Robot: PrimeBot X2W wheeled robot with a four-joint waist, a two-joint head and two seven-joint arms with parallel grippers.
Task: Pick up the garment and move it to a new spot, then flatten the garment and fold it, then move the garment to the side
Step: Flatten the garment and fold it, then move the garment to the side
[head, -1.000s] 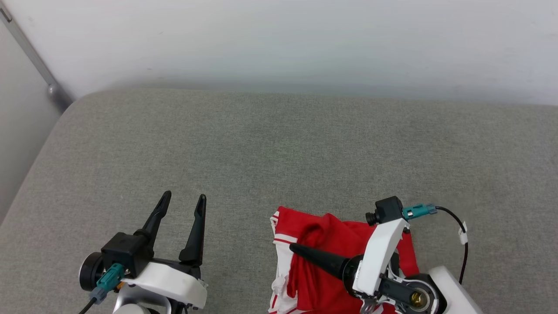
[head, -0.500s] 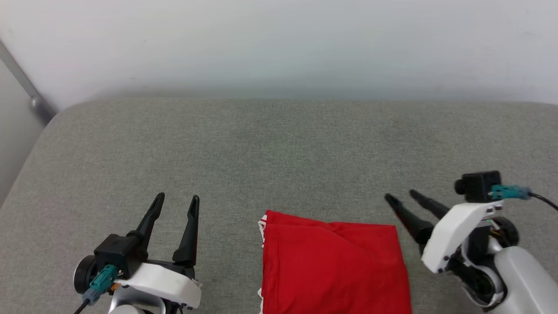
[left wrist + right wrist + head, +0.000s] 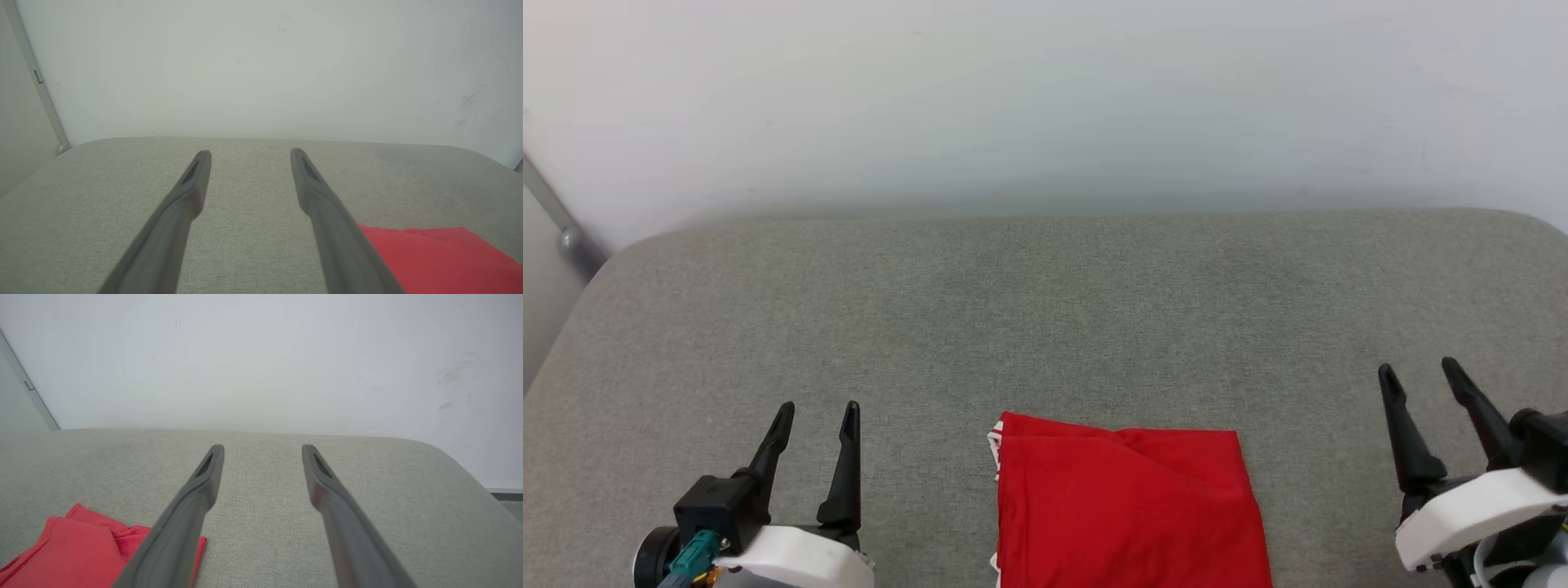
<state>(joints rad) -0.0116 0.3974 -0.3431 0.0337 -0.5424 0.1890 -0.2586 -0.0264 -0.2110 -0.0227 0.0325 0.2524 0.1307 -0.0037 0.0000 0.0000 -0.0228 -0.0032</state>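
Claws both spread, empty: left claw [image 3: 818,408] and right claw [image 3: 1418,367] over grey cushion [image 3: 1045,310], folded red garment [image 3: 1127,506] flat between them at near edge, untouched. Fabric looks thin, limp, light; pinch stacked layers at both corners. Head view gives white trim [image 3: 994,441] on left edge; right wrist view gives rumpled corner

The garment [image 3: 1127,506] is showing as thin, matt red cloth, smooth apart from a few soft creases. The grey cushion [image 3: 1045,310] is showing a coarse woven fabric (slightly fuzzy). The left gripper [image 3: 818,406] and right gripper [image 3: 1417,366] are showing matt dark plastic fingers and glossier white shells.
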